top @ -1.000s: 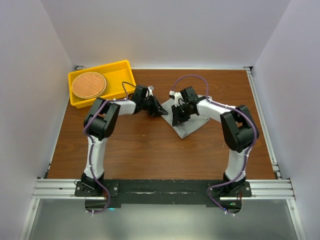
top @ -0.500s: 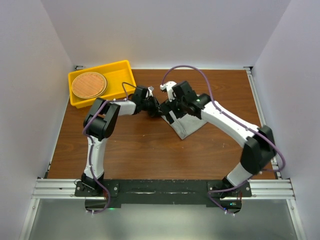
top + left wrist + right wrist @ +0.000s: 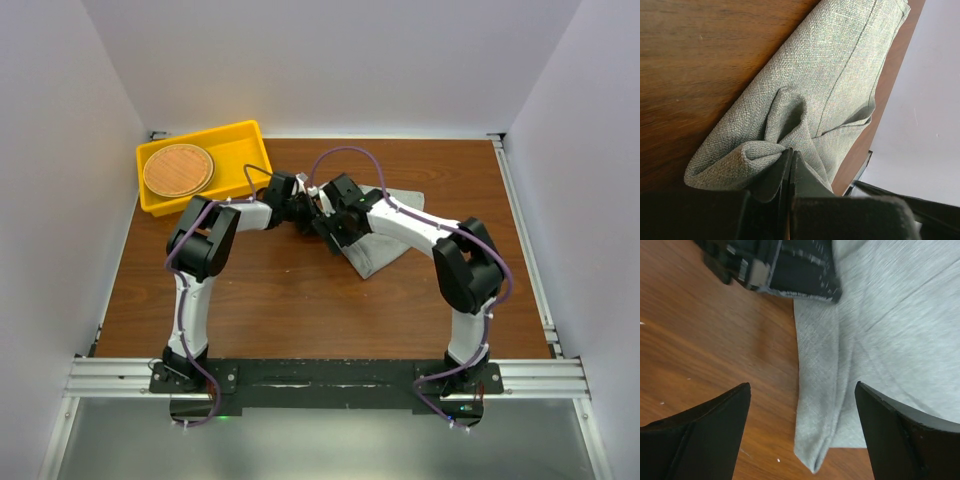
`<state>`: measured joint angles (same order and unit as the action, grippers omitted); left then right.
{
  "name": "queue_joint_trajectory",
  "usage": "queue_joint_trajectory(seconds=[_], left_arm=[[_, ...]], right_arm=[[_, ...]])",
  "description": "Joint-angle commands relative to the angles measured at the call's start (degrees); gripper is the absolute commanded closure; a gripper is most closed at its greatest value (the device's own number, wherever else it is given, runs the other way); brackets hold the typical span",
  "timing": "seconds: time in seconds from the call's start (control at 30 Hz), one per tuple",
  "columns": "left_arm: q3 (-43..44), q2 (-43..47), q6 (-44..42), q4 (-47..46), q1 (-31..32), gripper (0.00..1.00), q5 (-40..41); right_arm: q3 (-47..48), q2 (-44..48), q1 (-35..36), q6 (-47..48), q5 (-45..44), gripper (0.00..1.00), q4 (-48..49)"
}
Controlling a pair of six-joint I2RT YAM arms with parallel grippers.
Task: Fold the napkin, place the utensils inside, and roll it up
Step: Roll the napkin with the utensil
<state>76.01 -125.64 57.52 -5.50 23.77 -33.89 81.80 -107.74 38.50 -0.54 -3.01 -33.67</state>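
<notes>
Risk: left jaws (image 3: 790,156) are clamped on a bunched corner of the napkin (image 3: 378,256), so any pull probably drags the whole fold open. Right jaws (image 3: 802,390) are spread wide, straddling the napkin's folded edge just beside the left ones, so a collision is possible. Napkin lies mid-table, toward the far edge.

- My top view looks down from above and behind the arm bases (image 3: 185,372), far enough back to take in the whole table (image 3: 280,300).
- My left wrist view sits very close — it faces along its pinched fingers (image 3: 810,210) onto the napkin (image 3: 840,90).
- My right wrist view looks steeply down between its spread fingers (image 3: 700,440), close to the table.
- Both wrist views share one napkin edge; the right also catches the left gripper (image 3: 795,285).
</notes>
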Motion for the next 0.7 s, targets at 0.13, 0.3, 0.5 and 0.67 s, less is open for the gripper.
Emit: queue_joint_trajectory(seconds=[0.13,0.3,0.5,0.67], left_arm=[[-2.0,-1.2,-2.1,7.5,-0.1,1.0,5.2],[-1.8,-1.3,-2.1,7.4,-0.1,1.0,5.0],[-1.7,-1.5,-1.9,7.7,-0.1,1.0,4.7],[-1.7,-1.5,-2.1,7.9,-0.2,1.0,4.4]], right_arm=[[-0.5,-1.2,-0.2,0.2,2.1,0.48,1.1],[-1.2,-2.5,-0.2,2.8,1.3,0.47,2.1],[-1.0,-4.8,-0.2,3.8,0.0,0.47,3.1],[-3.9,-6.7,-0.2,3.0,-1.1,0.49,5.6]])
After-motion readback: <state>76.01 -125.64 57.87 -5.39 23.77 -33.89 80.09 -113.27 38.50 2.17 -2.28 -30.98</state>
